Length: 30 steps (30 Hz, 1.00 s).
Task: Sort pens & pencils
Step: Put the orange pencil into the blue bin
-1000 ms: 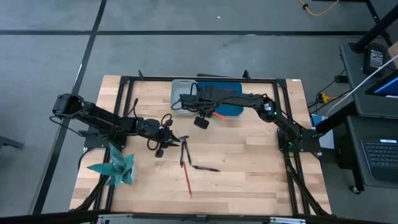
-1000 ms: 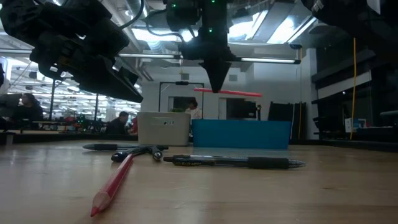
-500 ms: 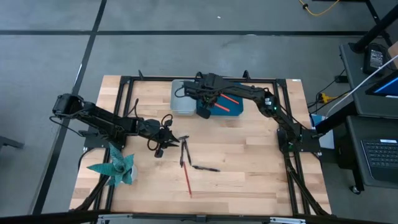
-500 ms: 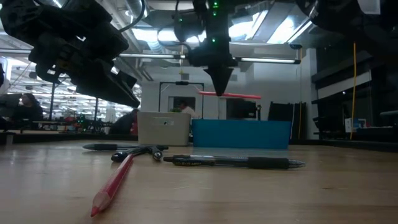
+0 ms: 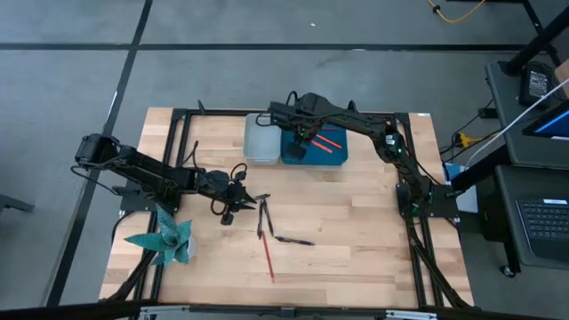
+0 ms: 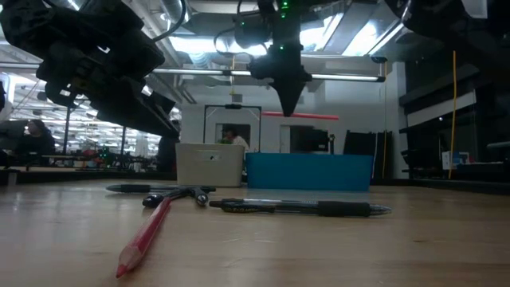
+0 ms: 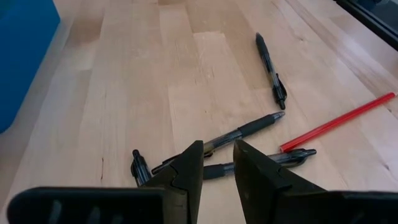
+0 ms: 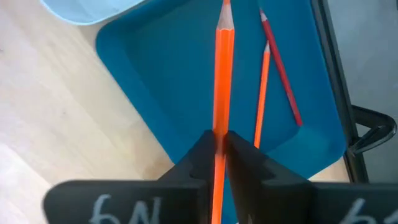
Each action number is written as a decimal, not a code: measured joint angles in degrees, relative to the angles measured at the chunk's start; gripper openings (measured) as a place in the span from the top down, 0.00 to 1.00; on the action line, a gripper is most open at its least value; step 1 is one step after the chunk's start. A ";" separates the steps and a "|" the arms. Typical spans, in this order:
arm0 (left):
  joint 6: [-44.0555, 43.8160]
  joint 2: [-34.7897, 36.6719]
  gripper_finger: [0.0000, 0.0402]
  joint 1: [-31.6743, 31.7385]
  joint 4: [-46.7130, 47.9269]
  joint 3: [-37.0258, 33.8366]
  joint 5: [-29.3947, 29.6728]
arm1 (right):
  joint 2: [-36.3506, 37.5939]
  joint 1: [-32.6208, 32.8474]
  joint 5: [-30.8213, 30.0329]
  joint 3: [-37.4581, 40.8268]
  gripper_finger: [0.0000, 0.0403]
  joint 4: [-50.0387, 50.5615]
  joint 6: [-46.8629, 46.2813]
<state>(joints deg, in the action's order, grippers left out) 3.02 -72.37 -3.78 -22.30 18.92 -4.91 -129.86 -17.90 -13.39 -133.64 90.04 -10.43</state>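
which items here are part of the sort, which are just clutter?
Job:
- pens on the table
- red pencil on the table
- orange pencil held in the right gripper
- two pencils in the blue bin
- grey bin

Lying about:
- teal potted plant near the left arm
- left gripper, open, over the pens

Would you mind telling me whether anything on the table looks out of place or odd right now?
One thing stands out: a teal potted plant sits near the left arm's base, unrelated to the sorting. Otherwise the right gripper holds an orange pencil above the blue tray, and the loose pens simply await sorting.
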 joint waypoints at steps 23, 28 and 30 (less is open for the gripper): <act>-0.95 0.00 0.79 -0.01 0.01 0.00 -0.01 | -0.35 -3.16 0.27 3.83 0.93 -7.99 2.40; -0.95 -0.01 0.79 0.01 0.01 0.00 -0.02 | -0.35 -4.31 1.00 11.40 0.91 -10.89 3.09; -0.95 -0.01 0.79 0.00 0.01 0.00 -0.02 | -0.55 -4.82 1.16 14.34 0.91 -11.81 3.28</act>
<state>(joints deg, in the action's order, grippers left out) 2.07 -72.38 -3.78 -22.28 18.92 -4.93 -130.41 -22.72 -12.23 -119.30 78.22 -7.16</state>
